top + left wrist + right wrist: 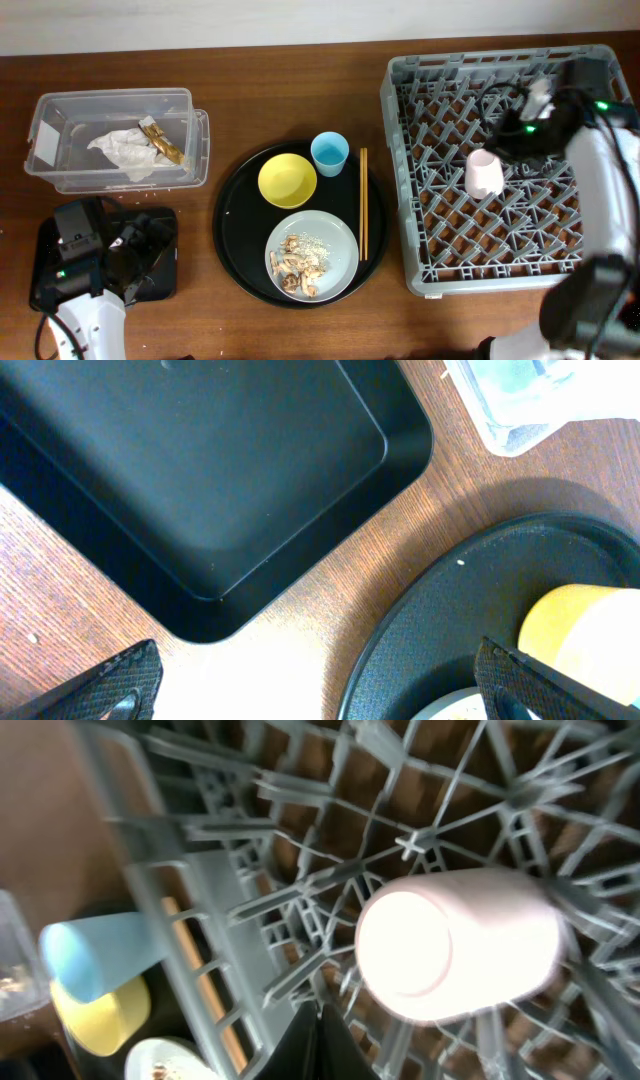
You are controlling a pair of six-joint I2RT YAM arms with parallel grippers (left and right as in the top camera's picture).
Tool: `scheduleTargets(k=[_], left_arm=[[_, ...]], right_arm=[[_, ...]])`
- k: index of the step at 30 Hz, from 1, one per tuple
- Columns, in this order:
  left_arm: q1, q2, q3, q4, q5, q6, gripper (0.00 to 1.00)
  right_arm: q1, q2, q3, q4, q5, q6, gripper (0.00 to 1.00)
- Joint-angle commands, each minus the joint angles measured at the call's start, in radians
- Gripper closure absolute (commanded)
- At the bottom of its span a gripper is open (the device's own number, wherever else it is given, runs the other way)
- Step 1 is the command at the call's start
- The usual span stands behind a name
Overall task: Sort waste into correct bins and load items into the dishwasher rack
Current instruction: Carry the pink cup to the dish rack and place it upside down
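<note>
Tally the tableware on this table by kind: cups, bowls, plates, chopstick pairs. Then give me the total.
Cups: 2, the small light-blue cup and the small pink cup
Bowls: 1, the yellow round bowl
Plates: 1, the pale grey-green round plate
Chopstick pairs: 1, the thin wooden chopsticks
Total: 5

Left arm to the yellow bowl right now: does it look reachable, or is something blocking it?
Probably yes. The left gripper hangs open over the flat black tray, and the yellow bowl sits uncovered on the round tray, with only bare table between them. The blue cup and plate stand close beside it.
</note>
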Motion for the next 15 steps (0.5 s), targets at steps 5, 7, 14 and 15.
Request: scheduleTargets(k=[5, 7, 14, 15], left_arm=[[0.006, 0.0, 0.0, -0.002, 0.004, -0.01, 0.01], [0.006, 0.0, 0.0, -0.002, 0.004, -0.01, 0.01], [0.006, 0.0, 0.0, -0.002, 0.004, -0.01, 0.01], [0.006, 0.0, 0.0, -0.002, 0.004, -0.01, 0.01]], right_arm=[[0.007, 0.106, 0.003, -0.026, 0.246, 0.054, 0.96], [0.006, 0.09, 0.018, -0.06, 0.264, 0.054, 0.96], [0.007, 0.04, 0.158, -0.197, 0.347, 0.072, 0.96], [0.009, 0.04, 0.158, -0.197, 0.346, 0.072, 0.96]])
